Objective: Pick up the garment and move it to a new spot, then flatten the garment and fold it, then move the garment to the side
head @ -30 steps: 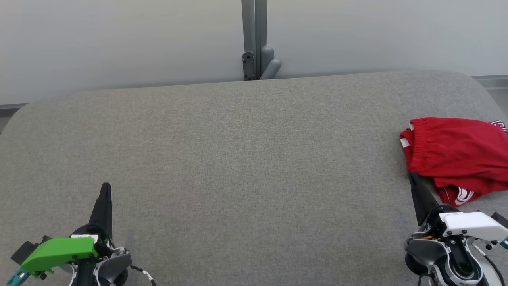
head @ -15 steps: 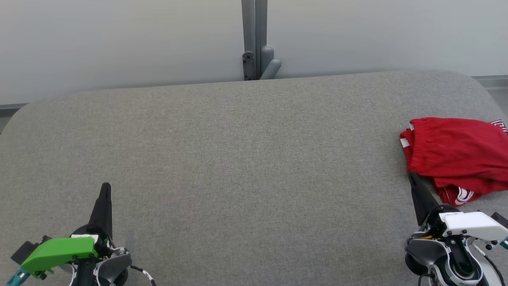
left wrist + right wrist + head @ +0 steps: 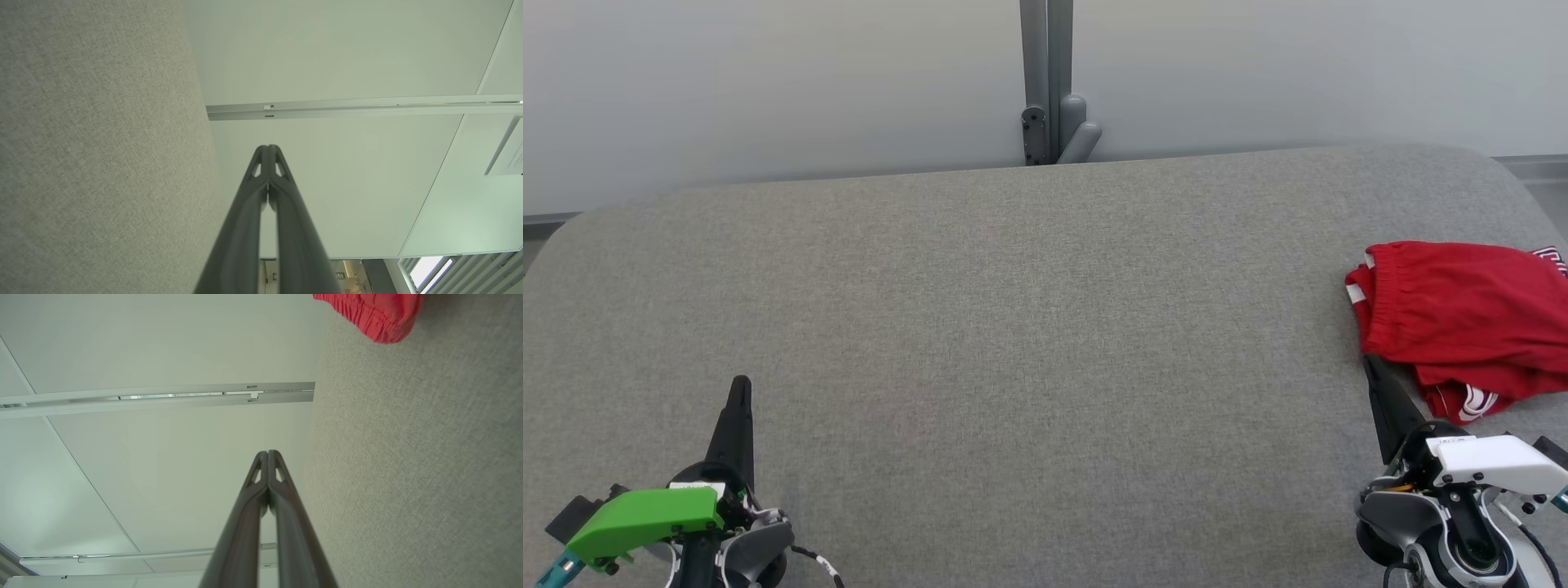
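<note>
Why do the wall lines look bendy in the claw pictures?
Left wrist view: the wide lens curves the seams on the wall. Right wrist view: the same bending. Head view: straight lines, soft even light, no glare, and the garment is sharp.

Red shorts (image 3: 1462, 310): right part cut off by the frame edge; white lettering (image 3: 1474, 401) partly folded under, unreadable.
Wall notice (image 3: 508, 157): cut off, print too small.

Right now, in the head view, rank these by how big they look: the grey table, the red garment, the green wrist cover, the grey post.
1. grey table
2. red garment
3. green wrist cover and grey post look alike; the cover is nearer the camera, so unranked.
</note>
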You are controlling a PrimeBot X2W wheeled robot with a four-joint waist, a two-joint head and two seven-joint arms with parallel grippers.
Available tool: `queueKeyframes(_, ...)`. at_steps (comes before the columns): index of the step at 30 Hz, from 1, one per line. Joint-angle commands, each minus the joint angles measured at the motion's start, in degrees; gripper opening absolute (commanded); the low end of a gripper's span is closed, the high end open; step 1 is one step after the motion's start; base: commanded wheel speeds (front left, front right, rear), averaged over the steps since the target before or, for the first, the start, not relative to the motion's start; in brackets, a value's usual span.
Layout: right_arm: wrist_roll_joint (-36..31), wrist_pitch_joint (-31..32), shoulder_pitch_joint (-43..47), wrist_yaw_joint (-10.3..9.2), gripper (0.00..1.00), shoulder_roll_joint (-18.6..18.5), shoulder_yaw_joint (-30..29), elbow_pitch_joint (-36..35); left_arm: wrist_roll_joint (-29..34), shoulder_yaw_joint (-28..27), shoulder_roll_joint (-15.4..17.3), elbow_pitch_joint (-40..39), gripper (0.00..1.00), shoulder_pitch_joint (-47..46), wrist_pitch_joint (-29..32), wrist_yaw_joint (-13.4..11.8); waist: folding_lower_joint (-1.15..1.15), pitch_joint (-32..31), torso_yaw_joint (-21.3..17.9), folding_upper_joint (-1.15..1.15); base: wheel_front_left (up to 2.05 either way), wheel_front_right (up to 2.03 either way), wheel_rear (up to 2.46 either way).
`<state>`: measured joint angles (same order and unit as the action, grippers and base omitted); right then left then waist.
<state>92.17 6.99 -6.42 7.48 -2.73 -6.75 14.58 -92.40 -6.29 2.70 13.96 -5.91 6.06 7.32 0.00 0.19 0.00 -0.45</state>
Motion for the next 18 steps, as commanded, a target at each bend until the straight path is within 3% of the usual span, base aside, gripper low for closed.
queueKeyframes(1,0.32,0.17,-0.56,0.02,0.0,-0.28,-0.13,-0.2,-0.09,-0.22,0.34,-0.03,0.0,-0.58,0.25,0.39,0.0,0.0,0.0,0.45,0.0,0.0,0.0)
queueKeyframes(18,0.32,0.17,-0.56,0.02,0.0,-0.28,-0.13,-0.2,-0.09,-0.22,0.34,-0.03,0.0,-0.58,0.25,0.37,0.0,0.0,0.0,0.45,0.0,0.0,0.0)
